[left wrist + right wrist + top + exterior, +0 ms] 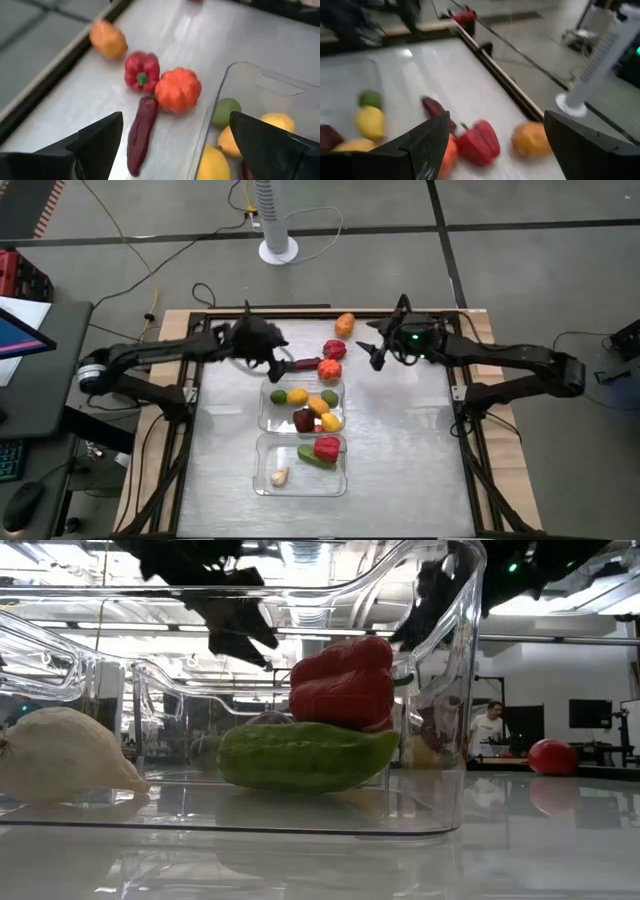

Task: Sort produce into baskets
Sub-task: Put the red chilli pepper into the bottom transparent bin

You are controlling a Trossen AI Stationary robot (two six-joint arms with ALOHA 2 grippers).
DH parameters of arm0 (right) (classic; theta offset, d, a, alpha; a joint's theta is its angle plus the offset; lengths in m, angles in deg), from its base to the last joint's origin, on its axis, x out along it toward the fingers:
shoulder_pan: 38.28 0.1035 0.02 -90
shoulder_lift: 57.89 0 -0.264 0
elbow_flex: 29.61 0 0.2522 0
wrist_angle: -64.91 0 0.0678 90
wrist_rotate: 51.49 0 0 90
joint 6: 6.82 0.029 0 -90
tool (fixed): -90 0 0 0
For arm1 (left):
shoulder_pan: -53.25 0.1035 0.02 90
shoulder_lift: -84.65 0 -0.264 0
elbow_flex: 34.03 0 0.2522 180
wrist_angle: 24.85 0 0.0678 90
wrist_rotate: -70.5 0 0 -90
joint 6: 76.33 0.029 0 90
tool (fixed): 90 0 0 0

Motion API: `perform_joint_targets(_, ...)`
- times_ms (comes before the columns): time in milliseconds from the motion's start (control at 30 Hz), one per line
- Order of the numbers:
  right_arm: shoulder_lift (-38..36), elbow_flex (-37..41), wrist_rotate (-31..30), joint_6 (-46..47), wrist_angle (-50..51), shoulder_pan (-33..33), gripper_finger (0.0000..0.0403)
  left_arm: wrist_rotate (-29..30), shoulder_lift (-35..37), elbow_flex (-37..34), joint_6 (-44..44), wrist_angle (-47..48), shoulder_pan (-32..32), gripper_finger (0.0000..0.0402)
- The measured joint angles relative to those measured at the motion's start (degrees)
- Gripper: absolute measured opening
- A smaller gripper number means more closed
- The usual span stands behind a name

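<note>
Table (400,450) — two tubs (302,437), produce (318,413) inside

A: what's between the right gripper (495,150) fingers, which are spread wide?

B: red pepper (479,141), orange fruit (531,139) beside it near the table edge. Lime (370,98) and lemon (370,122) sit farther off, dark purple piece (434,107) between.

Robotics lab or workshop, bare concrete floor (520,205) with loose cables (130,255), standing fan (276,220), ceiling strip lights (310,552), wall screen (588,714), person (488,729) in the background
</note>
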State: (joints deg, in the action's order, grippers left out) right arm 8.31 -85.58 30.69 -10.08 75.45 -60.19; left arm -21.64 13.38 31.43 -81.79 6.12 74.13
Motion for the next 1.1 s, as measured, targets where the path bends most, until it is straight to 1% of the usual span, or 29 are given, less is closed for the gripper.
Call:
perform_joint_targets(133,-4.15,0.81,1.76,-0.10,-0.87,2.09,0.0345,-6.88,-8.40,7.65,1.27,7.98,4.51,0.0352)
perform_joint_targets(233,-6.19,1.66,1.97,-0.39,0.14,3.44,0.0345,-11.95,-15.78,13.76,4.12,15.08,5.50,0.0352)
perform_joint_targets(333,-8.05,2.22,1.95,-0.68,0.87,4.12,0.0345,-13.92,-21.80,19.66,6.86,19.19,5.85,0.0352)
perform_joint_targets(467,-10.66,2.22,1.93,-0.38,4.12,4.95,0.0345,-13.48,-28.14,23.94,8.77,21.93,6.54,0.0352)
perform_joint_targets(567,-12.56,2.22,1.90,-0.23,6.41,5.91,0.0345,-11.91,-30.50,25.49,10.40,22.10,7.20,0.0352)
perform_joint_targets(767,-14.30,2.22,1.39,0.44,8.29,8.02,0.0345,-4.67,-31.83,25.54,10.31,20.94,8.92,0.0352)
perform_joint_targets(1000,-12.65,2.22,0.32,2.13,8.54,9.78,0.0345,-4.54,-33.29,24.90,10.48,20.84,7.81,0.0352)
perform_joint_targets(1100,-11.66,2.22,0.24,3.18,8.19,10.26,0.0345,-3.62,-34.66,25.00,10.54,19.31,6.65,0.0351)
